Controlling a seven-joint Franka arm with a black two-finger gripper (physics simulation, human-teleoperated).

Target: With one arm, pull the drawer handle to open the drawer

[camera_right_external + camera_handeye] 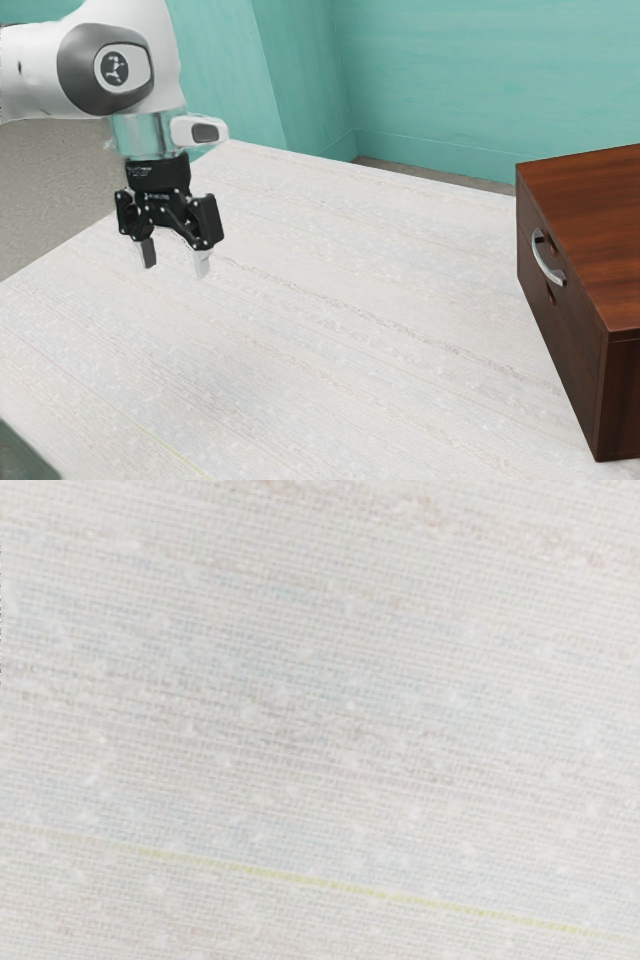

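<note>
Approach step: the spread, empty gripper [175, 265] must next reach the handle [547, 257] of the apparently shut drawer [575, 305].

- Exterior view: from the arm's side, raised, looking obliquely across the tabletop [350, 320] toward the corner walls.
- Wrist view: close, facing down at the tabletop [320, 720], which both views share.

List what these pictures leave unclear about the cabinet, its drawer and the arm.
1. Cabinet: its far side is cut off by the exterior view's right edge.
2. Drawer front: seen at a steep angle, so its outline around the handle is hard to trace.
3. Arm: its base is cut off by the exterior view's left edge.
</note>
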